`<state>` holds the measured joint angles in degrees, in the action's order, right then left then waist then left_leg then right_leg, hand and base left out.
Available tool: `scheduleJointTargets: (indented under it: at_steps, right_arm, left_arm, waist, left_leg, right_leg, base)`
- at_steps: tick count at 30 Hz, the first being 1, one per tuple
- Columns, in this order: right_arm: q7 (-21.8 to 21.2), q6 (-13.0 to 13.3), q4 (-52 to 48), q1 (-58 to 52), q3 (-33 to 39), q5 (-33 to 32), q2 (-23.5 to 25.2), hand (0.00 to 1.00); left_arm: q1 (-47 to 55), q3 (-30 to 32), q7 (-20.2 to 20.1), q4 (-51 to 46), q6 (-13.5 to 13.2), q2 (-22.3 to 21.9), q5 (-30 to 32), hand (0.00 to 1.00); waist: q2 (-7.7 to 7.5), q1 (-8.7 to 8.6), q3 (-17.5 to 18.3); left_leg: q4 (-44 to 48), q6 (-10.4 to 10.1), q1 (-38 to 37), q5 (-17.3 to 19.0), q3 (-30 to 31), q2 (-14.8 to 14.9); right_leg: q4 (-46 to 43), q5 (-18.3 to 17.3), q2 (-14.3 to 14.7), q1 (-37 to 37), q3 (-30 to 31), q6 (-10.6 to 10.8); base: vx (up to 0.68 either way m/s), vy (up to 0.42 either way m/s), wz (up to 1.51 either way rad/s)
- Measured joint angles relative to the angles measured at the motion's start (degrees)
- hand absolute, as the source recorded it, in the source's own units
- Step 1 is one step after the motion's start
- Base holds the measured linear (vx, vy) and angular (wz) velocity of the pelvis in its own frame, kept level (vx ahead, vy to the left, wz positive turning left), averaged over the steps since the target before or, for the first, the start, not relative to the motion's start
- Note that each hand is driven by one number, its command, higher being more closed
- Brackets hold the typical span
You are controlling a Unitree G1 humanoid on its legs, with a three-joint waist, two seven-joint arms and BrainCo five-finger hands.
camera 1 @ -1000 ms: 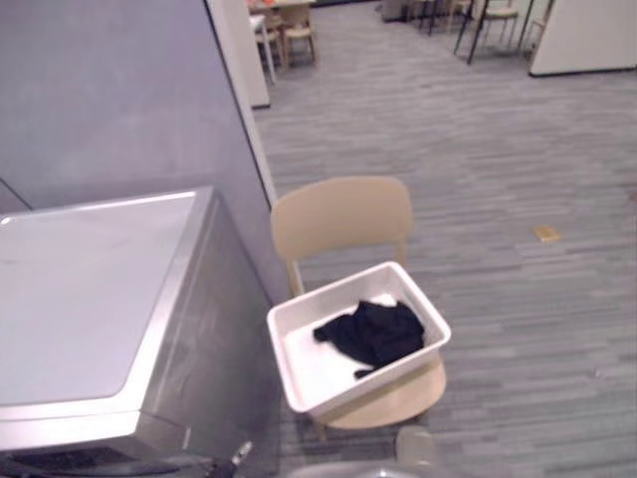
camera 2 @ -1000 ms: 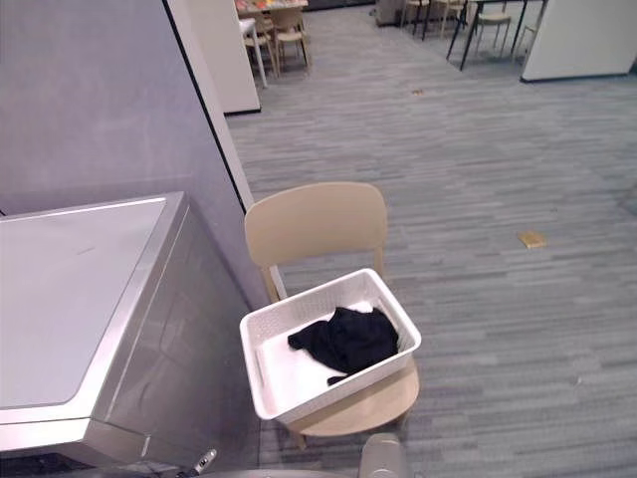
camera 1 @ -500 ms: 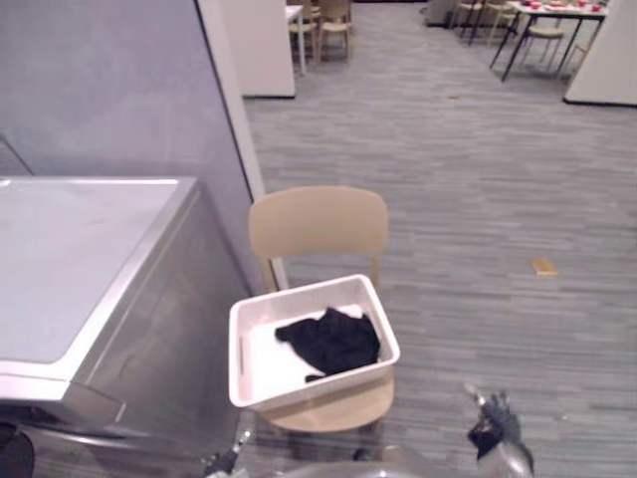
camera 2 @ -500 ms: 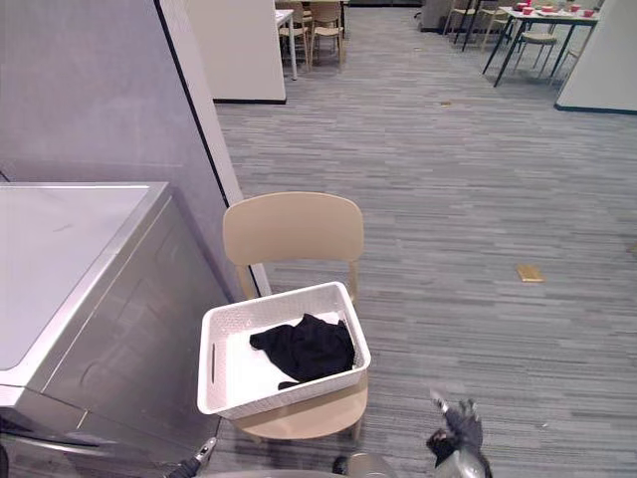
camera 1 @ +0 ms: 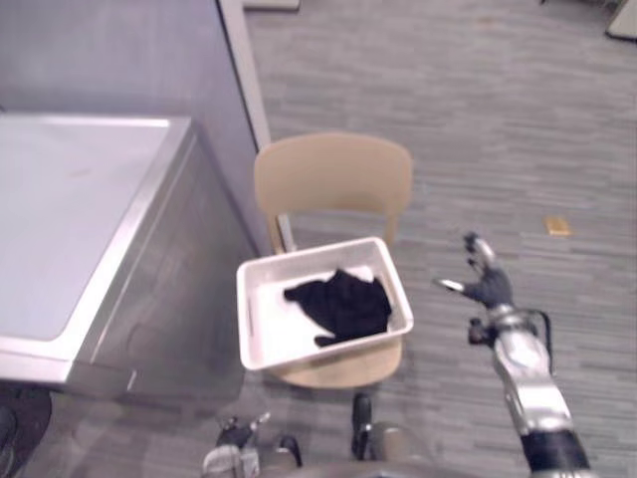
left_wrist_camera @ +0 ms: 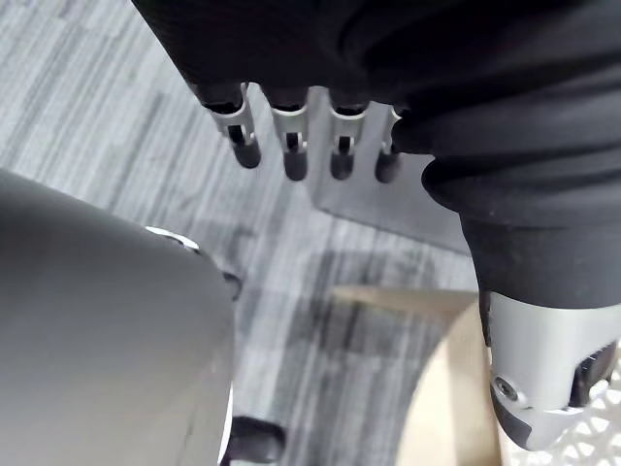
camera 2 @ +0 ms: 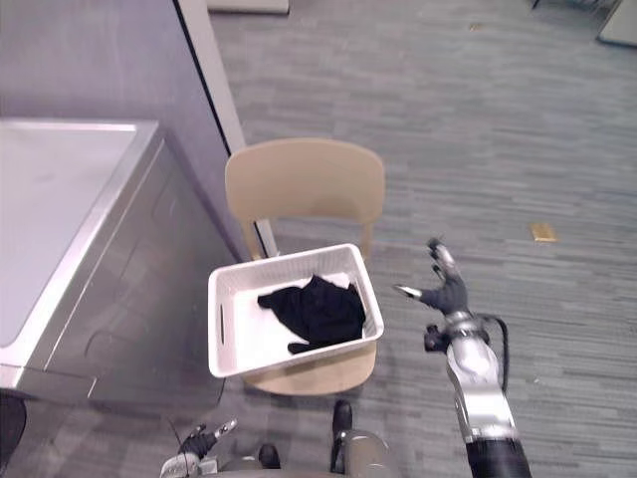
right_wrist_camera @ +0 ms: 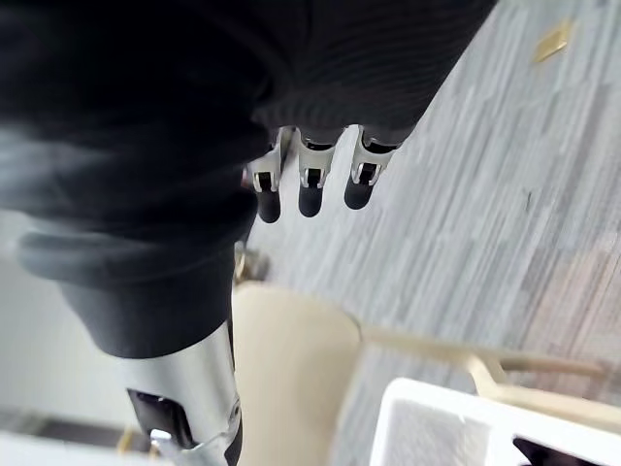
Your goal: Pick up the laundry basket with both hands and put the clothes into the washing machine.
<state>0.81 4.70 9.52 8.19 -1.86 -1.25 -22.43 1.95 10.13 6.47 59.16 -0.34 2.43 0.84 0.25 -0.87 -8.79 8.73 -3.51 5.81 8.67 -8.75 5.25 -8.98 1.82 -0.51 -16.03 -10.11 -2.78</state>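
Basket (camera 2: 239, 344) on chair (camera 2: 304, 179), right fingers (camera 2: 443, 265) apart

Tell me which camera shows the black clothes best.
The right eye view: the whole black garment lies unobstructed in the white basket. The left eye view shows nearly the same. The right wrist view catches a dark sliver; the left wrist view, a basket corner.

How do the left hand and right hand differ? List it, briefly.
Place: the right hand hovers beside the basket, off its right side; the left hand sits low, on the robot's side of the chair.
Pose: the right hand's fingers fan out with the thumb toward the basket; the left hand's fingers lie in a straight row.
Shared: both are open, empty and clear of the basket.
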Motion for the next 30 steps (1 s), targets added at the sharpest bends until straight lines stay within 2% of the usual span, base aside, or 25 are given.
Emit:
scheduleJointTargets:
  at_steps: [1, 3, 5, 6, 9, 11, 16, 19, 23, 30]
  right_arm:
    - [-0.18, -0.03, 1.54, 2.13, -1.82, 0.14, -1.33, 0.0]
    - [-1.17, -0.03, 6.94, 10.58, -8.75, 0.17, -5.57, 0.0]
    - [-1.81, -0.01, 9.9, 15.68, -13.05, 0.17, -7.88, 0.0]
    - [-2.29, 0.01, 13.18, 21.52, -16.65, 0.15, -10.11, 0.0]
    - [-2.28, -0.13, 15.74, 27.72, -20.43, 0.12, -11.85, 0.0]
    - [-2.27, -0.18, 16.21, 30.31, -22.9, 0.11, -12.06, 0.0]
    - [-2.27, -0.21, 19.16, 34.16, -28.57, -0.38, -11.69, 0.0]
    - [-2.0, -0.64, 25.13, 37.54, -28.74, -0.36, -11.58, 0.0]
    - [0.49, -1.54, 32.78, 41.56, -27.08, 0.02, -10.94, 0.0]
    - [3.69, -4.09, 43.19, 42.73, -18.01, 1.91, -9.73, 0.0]
  left_arm:
    - [-0.76, -0.39, -0.06, 0.08, -0.01, 0.03, -0.01, 0.0]
    - [-3.03, -1.26, -0.08, 0.02, -0.16, 0.11, -0.17, 0.0]
    - [-4.13, -1.53, 0.03, -0.16, -0.54, 0.53, -0.36, 0.0]
    - [-5.86, -2.48, 0.1, -0.32, -1.35, 1.01, -1.28, 0.0]
    - [-7.49, -3.65, 0.21, -0.71, -2.18, 1.78, -3.37, 0.0]
    - [-8.97, -3.83, 0.64, -1.13, -2.46, 2.24, -5.01, 0.0]
    - [-9.99, -5.16, 2.7, -2.44, -2.42, 3.43, -6.29, 0.0]
    - [-10.94, -5.61, 3.81, -2.44, -2.39, 3.5, -7.09, 0.0]
    - [-12.23, -6.14, 4.81, -2.54, -2.63, 3.48, -8.65, 0.0]
    - [-14.54, -8.11, 5.24, -4.99, -2.89, 1.83, -9.8, 0.0]
  waist:
    - [0.13, 0.28, -0.73]
    - [0.83, 1.27, -4.43]
    - [0.76, 2.41, -5.73]
    - [0.82, 3.38, -8.82]
    - [0.95, 3.85, -11.42]
    - [0.97, 4.91, -14.01]
    - [0.79, 5.24, -16.43]
    - [0.61, 6.59, -16.59]
    - [0.1, 6.64, -16.87]
    - [-0.26, 7.9, -17.1]
  left_leg:
    - [0.37, 0.12, 0.95, -0.11, 0.64, -0.09]
    - [2.18, 0.19, 3.72, -0.25, 3.12, -0.32]
    - [3.55, 0.19, 6.3, -0.25, 4.09, -0.33]
    - [5.07, 0.19, 7.38, -0.27, 4.86, -0.48]
    - [7.18, 0.34, 10.5, -0.36, 6.39, -0.96]
    - [8.49, 0.42, 12.42, -0.41, 7.04, -1.31]
    - [10.37, 0.48, 16.69, -0.37, 8.57, -1.69]
    - [10.43, 0.57, 18.65, -0.72, 9.17, -1.72]
    - [10.31, 0.34, 20.5, -1.53, 10.38, -1.78]
    - [11.29, 0.36, 24.6, -1.92, 11.39, -1.3]
  right_leg:
    - [0.34, 0.32, -0.19, -0.25, -0.48, 0.07]
    - [0.57, 1.0, -0.75, -1.02, -1.83, -0.11]
    - [0.55, 1.35, -0.92, -2.44, -2.49, -0.3]
    - [-0.06, 1.42, -1.25, -2.96, -2.96, -0.33]
    - [-1.52, 1.42, -1.81, -5.52, -3.85, -0.33]
    - [-2.39, 1.46, -2.52, -6.85, -4.07, -0.39]
    - [-3.08, 1.71, -2.7, -9.25, -5.07, -0.1]
    - [-2.94, 2.04, -2.7, -10.83, -5.57, -0.25]
    - [-2.59, 2.34, -2.67, -12.23, -5.93, -0.33]
    - [1.06, 4.82, -2.29, -13.9, -5.97, 0.22]
  base:
    - [-0.06, 0.015, 0.47]
    - [-0.06, 0.014, 0.52]
    - [-0.07, 0.006, 0.29]
    - [-0.07, 0.001, 0.27]
    - [-0.09, 0.01, 0.27]
    - [-0.08, 0.04, 0.14]
    - [-0.08, 0.016, 0.15]
    - [-0.03, -0.009, 0.11]
    - [0.01, 0.001, 0.13]
    - [0.0, 0.04, 0.05]
